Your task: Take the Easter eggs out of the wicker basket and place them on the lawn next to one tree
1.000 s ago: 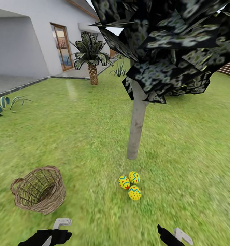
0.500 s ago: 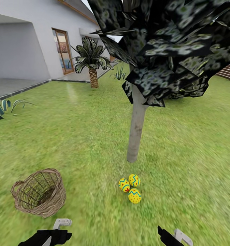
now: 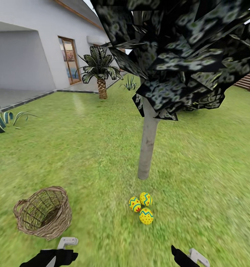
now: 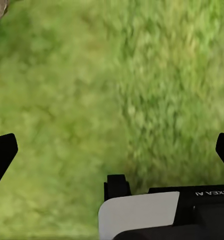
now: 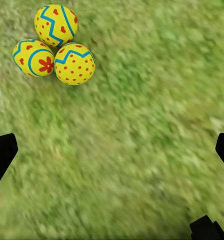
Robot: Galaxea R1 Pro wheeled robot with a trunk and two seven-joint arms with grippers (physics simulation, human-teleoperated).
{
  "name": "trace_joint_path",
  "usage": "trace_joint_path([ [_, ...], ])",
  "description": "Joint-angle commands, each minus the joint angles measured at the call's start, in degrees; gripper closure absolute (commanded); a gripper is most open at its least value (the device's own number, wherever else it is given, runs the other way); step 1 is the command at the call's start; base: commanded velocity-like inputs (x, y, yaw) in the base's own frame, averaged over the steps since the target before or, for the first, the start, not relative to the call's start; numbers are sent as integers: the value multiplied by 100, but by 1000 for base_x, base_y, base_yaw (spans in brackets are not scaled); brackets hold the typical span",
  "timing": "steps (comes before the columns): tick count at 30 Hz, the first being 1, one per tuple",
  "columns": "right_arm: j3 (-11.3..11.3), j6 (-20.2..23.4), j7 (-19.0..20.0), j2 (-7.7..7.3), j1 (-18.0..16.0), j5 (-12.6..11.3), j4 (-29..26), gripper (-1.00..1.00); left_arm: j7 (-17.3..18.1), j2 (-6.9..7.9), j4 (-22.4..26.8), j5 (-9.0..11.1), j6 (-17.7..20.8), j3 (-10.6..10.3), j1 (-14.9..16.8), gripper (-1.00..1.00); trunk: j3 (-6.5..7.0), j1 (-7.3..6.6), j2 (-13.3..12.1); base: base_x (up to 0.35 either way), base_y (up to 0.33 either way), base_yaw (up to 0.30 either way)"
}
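Grippers are being shown nearest, low in the head view: the left gripper point(image 4: 112, 150) and the right gripper point(image 5: 112, 150) are both being held spread wide over bare lawn point(image 3: 214, 178), nothing gripped or touched. Farther out, the wicker basket point(image 3: 43, 213) is lying tipped and seemingly empty. To the right of it, the three Easter eggs point(image 3: 141, 207) are resting clustered, touching, near the tree point(image 3: 148, 148). Placement is being judged complete.

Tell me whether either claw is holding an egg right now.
Neither. Both claws are open over bare lawn. The three Easter eggs lie clustered on the grass near the tree, outside the wicker basket.
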State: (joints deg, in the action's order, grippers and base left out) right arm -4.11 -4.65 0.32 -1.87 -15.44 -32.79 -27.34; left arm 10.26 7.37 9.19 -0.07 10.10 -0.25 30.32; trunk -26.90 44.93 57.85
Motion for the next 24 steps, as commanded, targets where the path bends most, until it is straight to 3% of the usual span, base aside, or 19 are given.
trace_joint_path([
  [1,7,-18,3,0,-2,-60,1,-100,20,2,12,-1,36,-1,0,-100,23,-22,-38,0,0,0],
  [13,-1,-18,-66,8,-2,157,1,-100,20,-5,12,-2,36,-1,0,-100,352,-286,-520,0,0,0],
  [24,-2,-18,-99,9,-2,177,1,-100,20,-7,12,-2,36,-1,0,-100,654,-528,-961,0,0,0],
])
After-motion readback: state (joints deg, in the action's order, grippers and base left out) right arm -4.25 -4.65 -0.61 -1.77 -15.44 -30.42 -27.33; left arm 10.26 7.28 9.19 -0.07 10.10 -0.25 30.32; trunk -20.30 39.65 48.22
